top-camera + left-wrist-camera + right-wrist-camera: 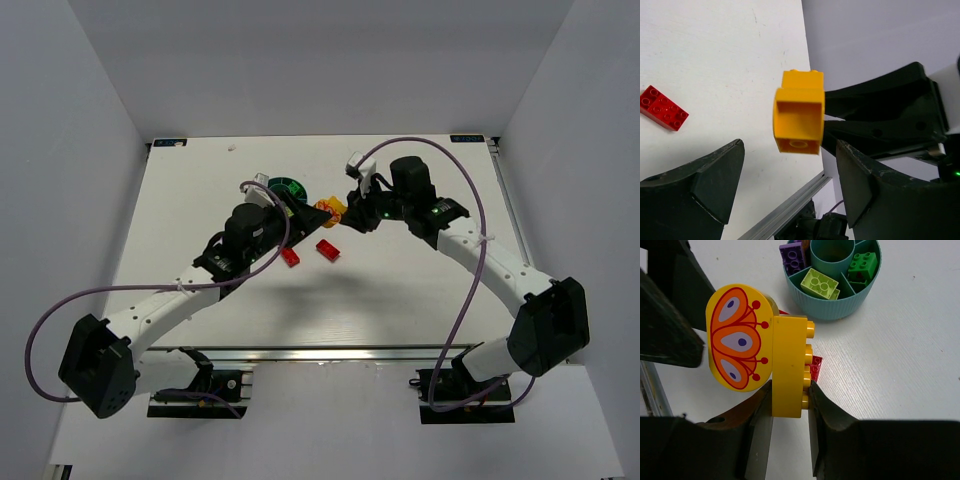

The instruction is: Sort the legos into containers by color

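Yellow lego (787, 365) is clamped in the right hand (790, 410) above the tabletop (900, 355) near the teal bowl (840, 305), the left hand (788, 170) gaping empty nearby; next it likely closes on the lego too.

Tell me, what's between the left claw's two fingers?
In the left wrist view, the yellow lego shows in the gap of the open left claw. The right claw is pinching it.

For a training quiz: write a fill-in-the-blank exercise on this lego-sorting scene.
1. The right gripper is shut on a ___ brick.
2. The left gripper is ___.
3. The ribbed bowl is ___ in color.
4. The loose bricks on the table are ___.
Missing words: yellow; open; teal; red.
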Tool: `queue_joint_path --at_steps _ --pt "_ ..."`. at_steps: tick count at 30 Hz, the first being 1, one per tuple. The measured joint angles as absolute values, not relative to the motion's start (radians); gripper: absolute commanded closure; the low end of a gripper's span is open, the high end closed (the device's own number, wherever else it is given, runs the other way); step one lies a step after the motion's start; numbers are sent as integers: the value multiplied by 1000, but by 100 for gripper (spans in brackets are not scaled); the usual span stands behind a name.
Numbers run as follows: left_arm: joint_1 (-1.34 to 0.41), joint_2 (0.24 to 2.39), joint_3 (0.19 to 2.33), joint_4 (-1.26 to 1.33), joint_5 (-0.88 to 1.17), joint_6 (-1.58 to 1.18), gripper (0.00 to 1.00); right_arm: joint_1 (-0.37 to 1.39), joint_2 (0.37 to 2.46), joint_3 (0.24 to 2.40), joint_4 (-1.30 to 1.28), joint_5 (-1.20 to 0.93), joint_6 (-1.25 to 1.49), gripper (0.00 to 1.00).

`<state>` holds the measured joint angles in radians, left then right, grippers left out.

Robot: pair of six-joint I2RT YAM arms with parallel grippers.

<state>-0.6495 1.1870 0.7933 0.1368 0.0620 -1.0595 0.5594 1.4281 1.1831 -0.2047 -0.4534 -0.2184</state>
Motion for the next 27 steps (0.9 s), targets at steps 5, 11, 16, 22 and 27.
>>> queue_joint_path --at_steps 5,11,16,22,27 --pt "-644 1216 794 142 60 -1054 23 566 1421 1180 -202 -472 -216 100" --pt "-638 1222 794 166 72 -1054 52 572 1419 1174 -199 -471 -216 100" --pt "-633 1223 794 181 88 -1058 85 577 1419 1161 -183 -458 -213 100" --pt "-616 1221 793 173 105 -1058 99 585 1415 1142 -151 -424 -195 100" --pt "-539 1162 776 108 126 -1044 100 574 1419 1142 -139 -376 -179 100"
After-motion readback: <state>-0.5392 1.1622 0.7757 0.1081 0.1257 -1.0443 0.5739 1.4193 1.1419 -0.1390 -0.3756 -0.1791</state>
